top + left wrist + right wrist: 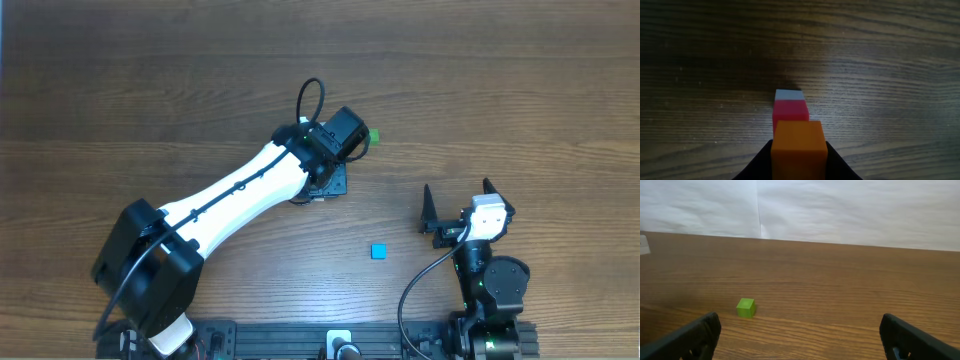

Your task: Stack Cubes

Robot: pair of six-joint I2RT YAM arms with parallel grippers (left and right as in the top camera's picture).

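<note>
L gripper pinches orange cube, close over red cube. We see green cube at its 3 o'clock, blue cube at 5, both loose. R gripper spread. We reckon stacking's well under way.

Five cubes in all, one of each colour: one orange cube held in the left gripper, one red cube just beyond it, one pale cube under the red, one green cube ahead of the right gripper, one blue cube off to that gripper's left
</note>
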